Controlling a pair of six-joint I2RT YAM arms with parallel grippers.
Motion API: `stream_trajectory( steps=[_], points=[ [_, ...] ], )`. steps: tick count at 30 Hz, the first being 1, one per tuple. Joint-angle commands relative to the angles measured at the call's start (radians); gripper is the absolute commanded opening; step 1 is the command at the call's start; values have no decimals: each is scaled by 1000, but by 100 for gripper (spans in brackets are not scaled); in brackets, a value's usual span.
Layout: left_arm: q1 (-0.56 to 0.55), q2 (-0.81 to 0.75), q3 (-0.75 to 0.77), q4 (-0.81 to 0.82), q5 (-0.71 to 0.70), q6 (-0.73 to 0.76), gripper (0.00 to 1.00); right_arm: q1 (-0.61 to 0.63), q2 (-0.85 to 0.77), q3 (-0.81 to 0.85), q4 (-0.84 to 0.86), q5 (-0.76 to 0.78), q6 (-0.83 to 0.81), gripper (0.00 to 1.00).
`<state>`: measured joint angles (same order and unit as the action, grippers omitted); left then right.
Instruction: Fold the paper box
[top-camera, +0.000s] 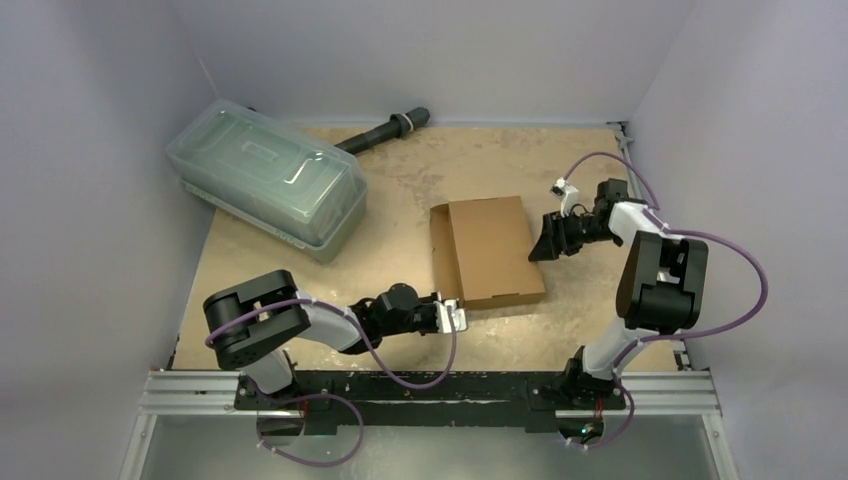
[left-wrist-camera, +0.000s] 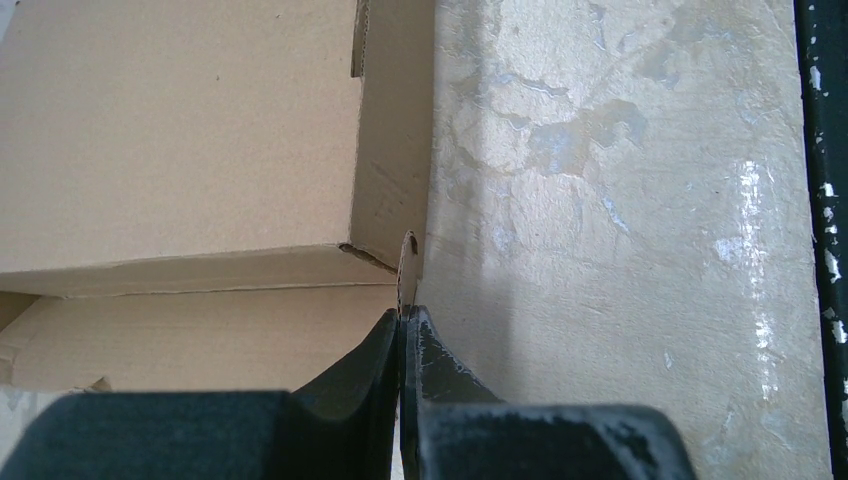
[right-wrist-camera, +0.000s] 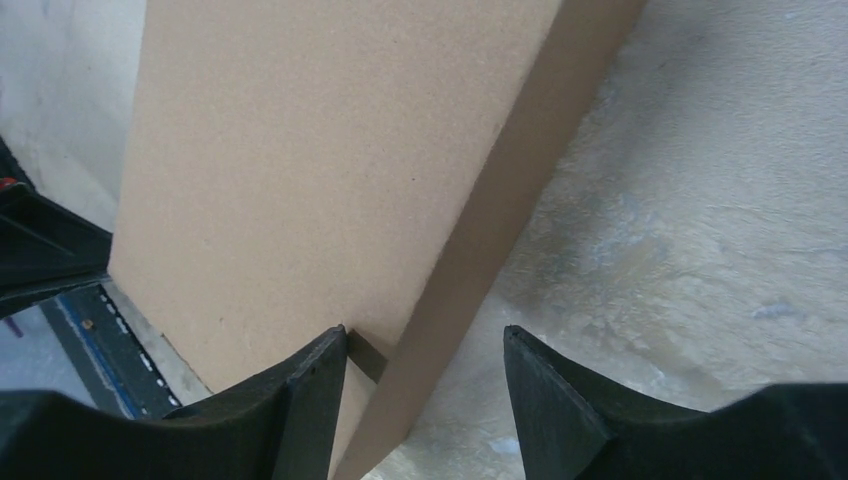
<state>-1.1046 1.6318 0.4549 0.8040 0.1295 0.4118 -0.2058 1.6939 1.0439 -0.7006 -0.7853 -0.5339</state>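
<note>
The smooth brown corrugated paper box (top-camera: 490, 250) lies flat on our mottled table (top-camera: 400, 190), centre-right. Our left gripper (left-wrist-camera: 403, 318) pinches its thin near-corner tab tight, and our right gripper (right-wrist-camera: 425, 342) gapes astride its right edge.

Top camera high overhead; wrist cameras close, from different sides, on the same paper box (top-camera: 490, 250).

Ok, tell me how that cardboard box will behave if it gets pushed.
Probably light: the paper box is thin cardboard, so a push would likely slide it across the table. The tab pinched in the left gripper looks thin and likely bends easily. The open right gripper straddles one edge, which may buckle if squeezed.
</note>
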Motion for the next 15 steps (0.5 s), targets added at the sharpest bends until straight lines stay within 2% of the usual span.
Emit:
stream_trajectory(
  steps=[1,7,15],
  points=[
    [9,11,-24,100,30,-50,0,-5,18,34,-22,-11,-17,59],
    [20,18,-52,171,37,-90,0,-9,34,31,-13,17,-11,51],
    [37,40,-98,287,41,-145,0,-9,39,25,1,51,-2,47]
  ],
)
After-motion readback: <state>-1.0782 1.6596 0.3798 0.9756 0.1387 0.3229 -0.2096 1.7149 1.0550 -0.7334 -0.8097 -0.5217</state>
